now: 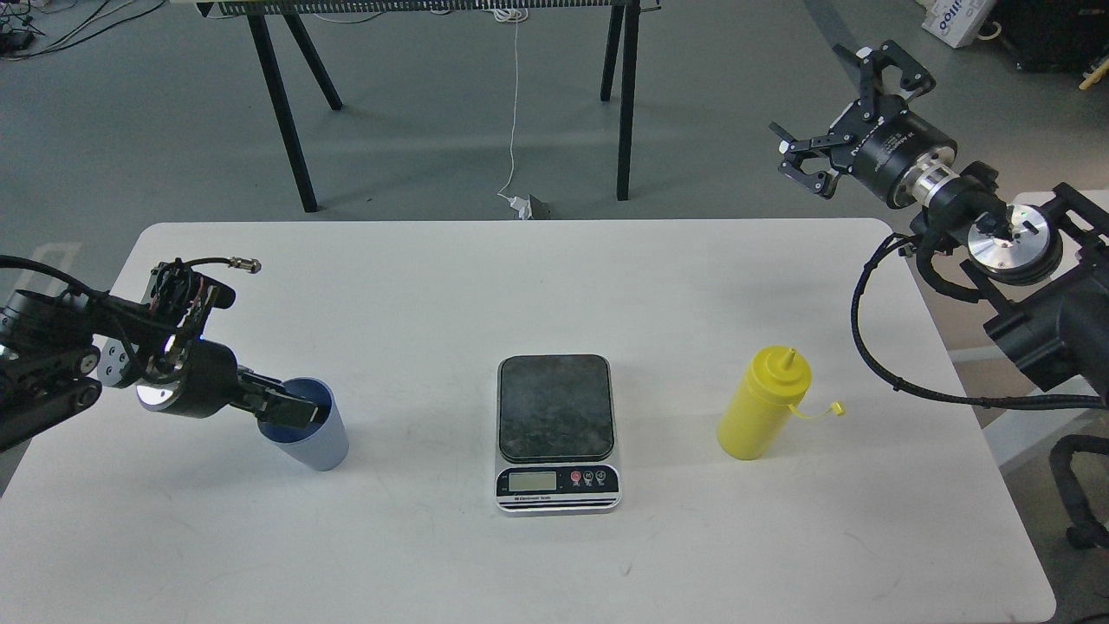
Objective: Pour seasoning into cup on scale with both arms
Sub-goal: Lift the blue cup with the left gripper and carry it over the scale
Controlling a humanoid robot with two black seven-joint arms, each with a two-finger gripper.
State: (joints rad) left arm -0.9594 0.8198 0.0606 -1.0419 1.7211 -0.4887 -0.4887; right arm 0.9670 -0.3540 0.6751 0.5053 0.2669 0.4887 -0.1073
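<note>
Our left gripper [290,407] pinches the light, thin cup's [314,433] rim left of the scale [556,433]; our right gripper [832,113] is spread wide, empty.

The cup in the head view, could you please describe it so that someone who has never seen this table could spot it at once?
Start at the white table and find the kitchen scale near its middle. Look towards the left arm: the cup stands there on the tabletop, apart from the scale, with the left claw at its rim. It is the only light-blue thing; the bottle beyond the scale is yellow.
</note>
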